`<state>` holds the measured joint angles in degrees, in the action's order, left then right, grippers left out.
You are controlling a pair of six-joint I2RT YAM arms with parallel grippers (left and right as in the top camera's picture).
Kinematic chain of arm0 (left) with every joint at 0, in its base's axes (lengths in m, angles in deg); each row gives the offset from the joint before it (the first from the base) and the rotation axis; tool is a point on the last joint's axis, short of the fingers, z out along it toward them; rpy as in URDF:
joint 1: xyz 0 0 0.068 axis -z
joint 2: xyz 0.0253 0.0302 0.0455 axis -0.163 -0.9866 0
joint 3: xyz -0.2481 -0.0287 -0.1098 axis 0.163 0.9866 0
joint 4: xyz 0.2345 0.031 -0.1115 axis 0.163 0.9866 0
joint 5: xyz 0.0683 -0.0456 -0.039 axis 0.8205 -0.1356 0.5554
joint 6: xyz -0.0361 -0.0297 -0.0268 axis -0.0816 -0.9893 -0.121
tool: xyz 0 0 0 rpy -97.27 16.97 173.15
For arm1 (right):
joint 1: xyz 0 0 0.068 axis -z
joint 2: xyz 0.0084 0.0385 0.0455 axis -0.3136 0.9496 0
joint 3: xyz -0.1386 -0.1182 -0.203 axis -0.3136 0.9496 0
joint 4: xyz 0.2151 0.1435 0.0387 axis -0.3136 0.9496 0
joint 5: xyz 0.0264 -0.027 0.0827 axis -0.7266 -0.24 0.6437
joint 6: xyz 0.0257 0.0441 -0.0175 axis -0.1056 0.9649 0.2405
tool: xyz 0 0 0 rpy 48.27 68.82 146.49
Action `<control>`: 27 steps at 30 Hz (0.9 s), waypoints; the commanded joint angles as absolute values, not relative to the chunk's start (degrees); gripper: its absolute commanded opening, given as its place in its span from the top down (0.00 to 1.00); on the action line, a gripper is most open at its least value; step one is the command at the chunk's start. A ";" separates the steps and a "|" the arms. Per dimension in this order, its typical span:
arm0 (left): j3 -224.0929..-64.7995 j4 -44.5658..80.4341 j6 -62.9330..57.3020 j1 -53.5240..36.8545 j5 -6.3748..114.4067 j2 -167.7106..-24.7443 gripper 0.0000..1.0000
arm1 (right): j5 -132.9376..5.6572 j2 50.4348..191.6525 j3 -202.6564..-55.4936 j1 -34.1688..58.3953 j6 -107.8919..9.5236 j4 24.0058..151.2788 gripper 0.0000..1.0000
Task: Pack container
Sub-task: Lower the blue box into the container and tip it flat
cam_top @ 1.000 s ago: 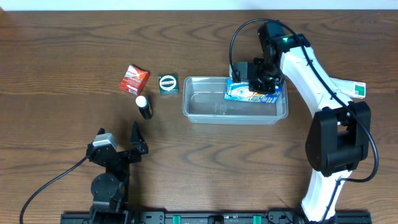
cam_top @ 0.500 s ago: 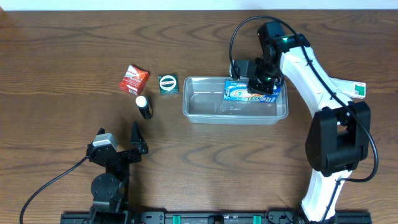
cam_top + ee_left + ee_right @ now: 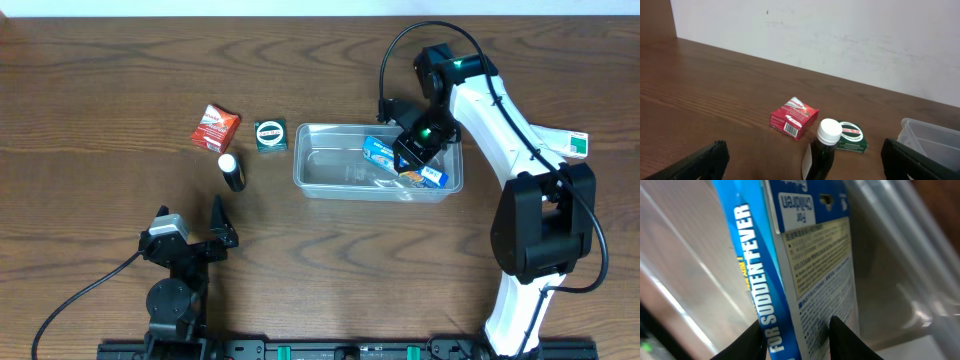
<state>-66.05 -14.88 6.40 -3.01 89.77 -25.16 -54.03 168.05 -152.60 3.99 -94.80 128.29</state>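
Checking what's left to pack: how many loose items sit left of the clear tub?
3: a red box, a green box beside the container, and a white-capped bottle in front of them. None looks hidden.

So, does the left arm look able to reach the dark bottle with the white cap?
Probably yes: the left gripper is open and pointed at the bottle, and nothing stands between them.

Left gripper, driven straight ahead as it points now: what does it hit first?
Most likely the white-capped dark bottle, centred ahead of the open left gripper; depth is uncertain.
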 commanded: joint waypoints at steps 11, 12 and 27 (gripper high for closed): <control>-64.80 -12.87 6.31 -3.36 91.11 -24.88 0.02 | -62.43 168.03 -152.58 2.07 -100.55 124.83 0.69; -64.80 -12.87 6.29 -3.36 91.11 -24.88 0.02 | -63.37 168.03 -152.58 1.79 -102.36 124.42 0.69; -64.80 -12.87 6.31 -3.36 91.11 -24.88 0.02 | -83.37 168.03 -152.58 -5.30 -124.53 116.40 0.64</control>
